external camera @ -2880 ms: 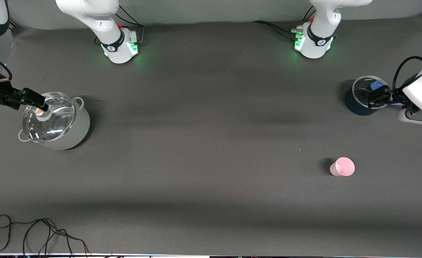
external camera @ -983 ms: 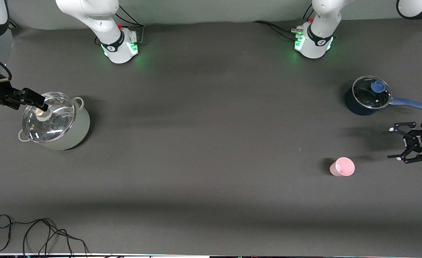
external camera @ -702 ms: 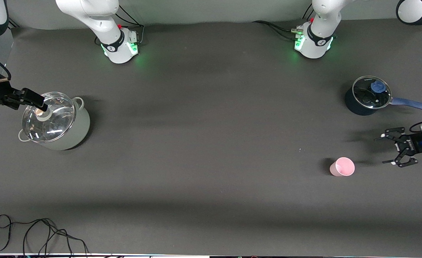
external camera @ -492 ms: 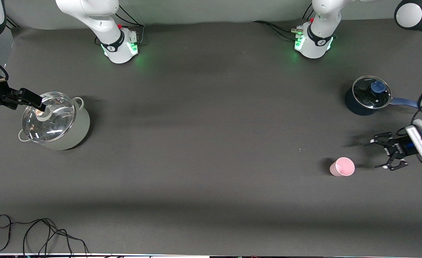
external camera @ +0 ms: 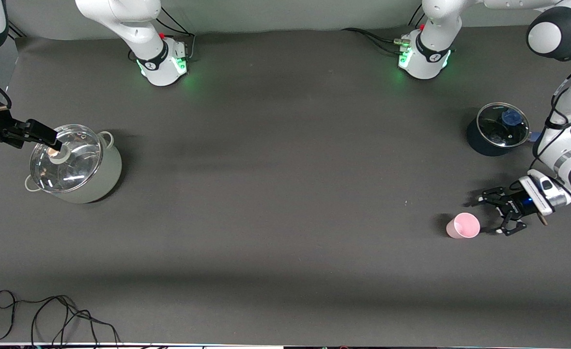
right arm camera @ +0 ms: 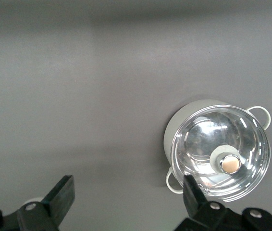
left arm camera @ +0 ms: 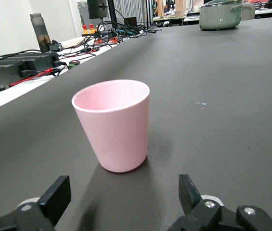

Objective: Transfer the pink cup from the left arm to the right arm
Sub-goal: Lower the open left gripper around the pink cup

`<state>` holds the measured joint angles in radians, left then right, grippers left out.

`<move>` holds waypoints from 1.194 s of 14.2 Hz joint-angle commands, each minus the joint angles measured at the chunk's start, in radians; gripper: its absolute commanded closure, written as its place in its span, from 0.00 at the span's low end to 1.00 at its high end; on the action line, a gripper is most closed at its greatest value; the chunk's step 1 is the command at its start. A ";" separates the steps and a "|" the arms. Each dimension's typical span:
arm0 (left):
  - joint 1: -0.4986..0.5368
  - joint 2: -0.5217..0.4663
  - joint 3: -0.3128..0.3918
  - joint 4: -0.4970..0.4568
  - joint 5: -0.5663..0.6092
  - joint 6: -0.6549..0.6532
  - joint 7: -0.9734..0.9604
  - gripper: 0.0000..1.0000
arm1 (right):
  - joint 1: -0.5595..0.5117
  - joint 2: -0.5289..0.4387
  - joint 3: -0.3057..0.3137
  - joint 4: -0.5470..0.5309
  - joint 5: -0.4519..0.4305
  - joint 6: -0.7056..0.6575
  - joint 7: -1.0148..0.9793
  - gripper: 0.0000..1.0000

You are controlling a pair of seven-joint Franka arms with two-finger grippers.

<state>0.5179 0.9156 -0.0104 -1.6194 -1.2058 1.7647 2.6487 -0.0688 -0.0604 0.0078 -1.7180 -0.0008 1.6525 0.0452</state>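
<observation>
Toward the left arm's end, pink cup (external camera: 463, 226) upright on table (external camera: 285, 218); left gripper (external camera: 493, 216) low beside it, fingers spread, not touching; blue saucepan (external camera: 496, 129) farther from camera; right gripper (external camera: 48, 139) spread, waiting over lidded grey pot (external camera: 75, 164).

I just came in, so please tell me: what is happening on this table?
The left gripper, open, is low beside the small pale-pink plastic cup, which stands upright and untouched on the dark table. The right gripper, open, waits above the grey-green pot with a glass lid. No handover yet.
</observation>
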 commanded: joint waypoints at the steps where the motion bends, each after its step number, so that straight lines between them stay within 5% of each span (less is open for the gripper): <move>1: -0.010 0.005 -0.003 -0.008 -0.023 0.009 -0.015 0.00 | 0.006 -0.019 -0.011 -0.017 0.013 0.007 -0.024 0.00; 17: -0.068 0.034 -0.046 -0.007 -0.086 0.068 -0.130 0.00 | 0.009 -0.018 -0.009 -0.017 0.013 0.007 -0.024 0.00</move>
<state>0.4571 0.9483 -0.0482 -1.6241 -1.2684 1.8142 2.5285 -0.0676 -0.0604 0.0069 -1.7180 -0.0008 1.6525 0.0448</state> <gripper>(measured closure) 0.000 0.000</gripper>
